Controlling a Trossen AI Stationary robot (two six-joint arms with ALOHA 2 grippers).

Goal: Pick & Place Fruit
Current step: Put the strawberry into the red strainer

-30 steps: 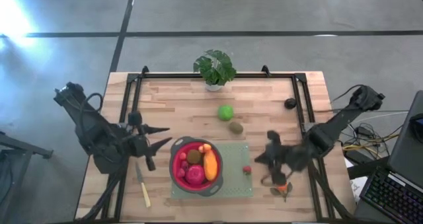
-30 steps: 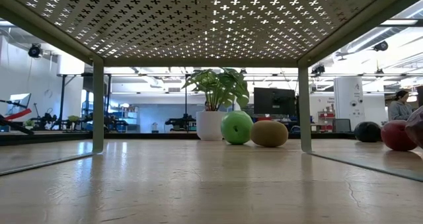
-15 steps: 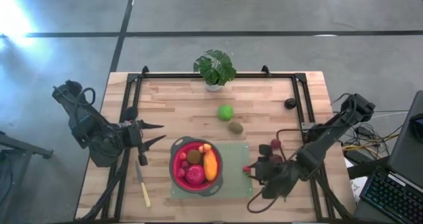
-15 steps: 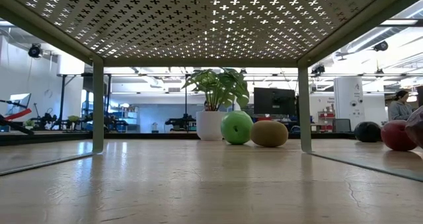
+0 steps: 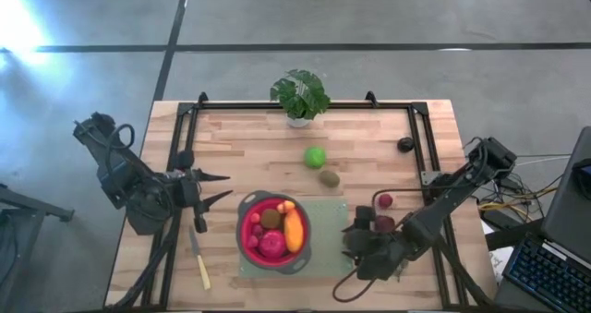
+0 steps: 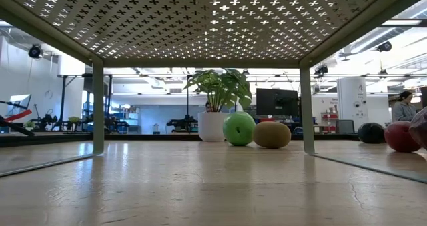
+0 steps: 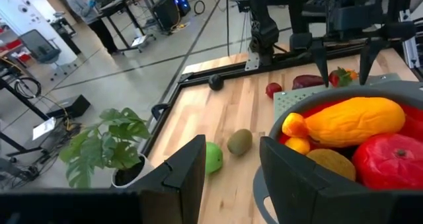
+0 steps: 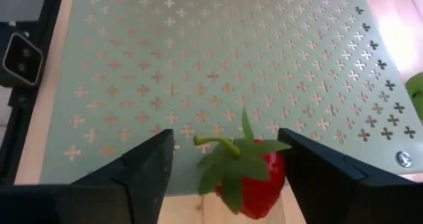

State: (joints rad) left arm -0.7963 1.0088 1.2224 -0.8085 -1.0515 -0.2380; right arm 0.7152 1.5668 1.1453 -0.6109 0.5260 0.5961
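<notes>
My right gripper point(image 5: 349, 239) point(image 8: 225, 137) hangs open at the green mat's point(image 5: 323, 211) right edge. Its fingers stand on either side of a small red strawberry-like fruit point(image 8: 254, 179) that lies on its side at the mat's edge. My left gripper point(image 5: 228, 186) waits open to the left of the red bowl point(image 5: 244, 248), which holds an orange elongated piece point(image 5: 294, 230), a red apple point(image 5: 272, 246) and a kiwi point(image 5: 270, 219). On the wood lie a green ball point(image 5: 316, 156), a kiwi point(image 5: 329, 177), a tiny red fruit point(image 5: 384, 200) and a dark-red lump point(image 5: 380, 222).
A potted plant point(image 5: 300, 94) stands at the far edge. A dark ball point(image 5: 404, 144) lies at the far right, by the black frame rail point(image 5: 427, 147). A pale-handled knife point(image 5: 199, 260) lies near the front left. Bare wood spreads between the plant and the bowl.
My right gripper has come down and moved a little toward the table's near side, ending over the small red fruit at the mat's right edge. My left gripper has drawn back a little from the bowl.
</notes>
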